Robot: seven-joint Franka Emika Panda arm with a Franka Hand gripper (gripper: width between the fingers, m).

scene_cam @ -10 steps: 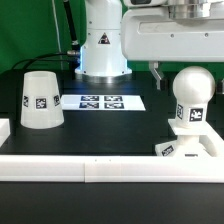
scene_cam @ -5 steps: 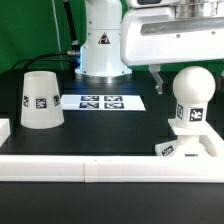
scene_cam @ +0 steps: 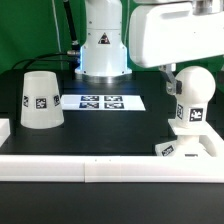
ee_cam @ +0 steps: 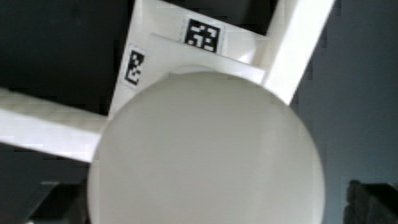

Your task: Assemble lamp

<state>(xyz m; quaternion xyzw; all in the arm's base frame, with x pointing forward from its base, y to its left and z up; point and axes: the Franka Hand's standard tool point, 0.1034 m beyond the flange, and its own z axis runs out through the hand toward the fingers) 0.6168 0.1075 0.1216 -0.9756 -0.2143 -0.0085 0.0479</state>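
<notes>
The lamp's round white bulb (scene_cam: 198, 92) stands upright on its stem in the low tagged base (scene_cam: 186, 146) at the exterior view's right. My gripper (scene_cam: 192, 80) is over the bulb; one dark finger (scene_cam: 172, 82) shows beside it, the other shows at the exterior view's right edge. In the wrist view the bulb (ee_cam: 214, 140) fills the picture, with the dark fingertips (ee_cam: 59, 205) on either side of it, and the tagged base (ee_cam: 199, 38) lies beyond. The gripper (ee_cam: 217, 208) is open. The cone-shaped shade (scene_cam: 41, 100) stands alone at the exterior view's left.
The marker board (scene_cam: 100, 101) lies flat in front of the white robot pedestal (scene_cam: 102, 45). A low white rail (scene_cam: 90, 167) runs along the table's near edge, with a short white block (scene_cam: 4, 126) at the exterior view's left.
The gripper has kept its height and shifted slightly toward the exterior view's right. The bulb, base and shade have not moved.
</notes>
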